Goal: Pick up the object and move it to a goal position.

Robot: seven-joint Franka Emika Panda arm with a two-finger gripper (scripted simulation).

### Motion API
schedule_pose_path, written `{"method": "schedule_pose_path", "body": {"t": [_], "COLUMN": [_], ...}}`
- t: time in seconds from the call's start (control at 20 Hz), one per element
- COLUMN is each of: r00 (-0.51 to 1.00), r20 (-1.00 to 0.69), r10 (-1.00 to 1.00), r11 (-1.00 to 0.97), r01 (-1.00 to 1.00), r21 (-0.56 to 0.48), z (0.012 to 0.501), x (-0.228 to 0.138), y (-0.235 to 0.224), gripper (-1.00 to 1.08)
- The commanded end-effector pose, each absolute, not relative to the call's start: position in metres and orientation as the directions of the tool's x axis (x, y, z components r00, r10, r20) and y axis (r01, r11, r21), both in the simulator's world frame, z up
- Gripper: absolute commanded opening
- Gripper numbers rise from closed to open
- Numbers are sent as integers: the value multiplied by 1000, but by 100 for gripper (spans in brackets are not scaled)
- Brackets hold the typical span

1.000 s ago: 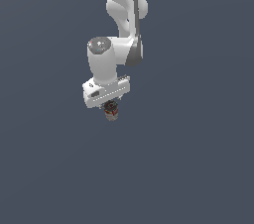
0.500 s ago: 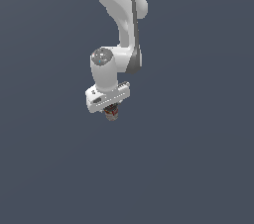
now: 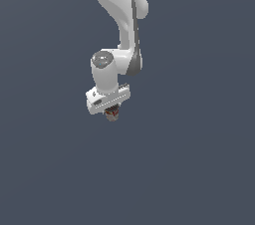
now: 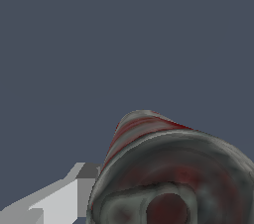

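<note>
Exterior view: tool (image 3: 113,111) clamped around the object (image 3: 112,115).

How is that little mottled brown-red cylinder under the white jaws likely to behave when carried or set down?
The cylinder looks rigid; its rim keeps an even curve in the wrist view, so it probably won't flex. Round sides suggest it may roll if laid down. It is far narrower than the gripper, so likely light, but little surface is held.

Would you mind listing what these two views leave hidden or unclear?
- Exterior view: the gripper fingers hide behind the white bar, and the object is too small for detail.
- Wrist view: the object is cut off by the frame edge and hides all but one finger.
- No goal marker shows.
</note>
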State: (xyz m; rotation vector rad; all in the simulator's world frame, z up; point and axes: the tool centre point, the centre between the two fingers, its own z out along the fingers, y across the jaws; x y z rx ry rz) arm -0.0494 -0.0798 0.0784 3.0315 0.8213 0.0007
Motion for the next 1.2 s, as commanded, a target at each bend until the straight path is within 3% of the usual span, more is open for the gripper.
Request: {"method": "schedule_pose_path", "body": {"t": [0.0, 0.55, 1.15], "r00": [863, 863, 863], "r20": [0, 0, 0], "r10": [506, 505, 505], "r11": [-863, -863, -863], "r01": [506, 505, 505], "r21": [0, 1, 1], "z": [77, 83, 108], "x": [-49, -39, 17], "y": [-79, -67, -3], "gripper": [-100, -100, -100]}}
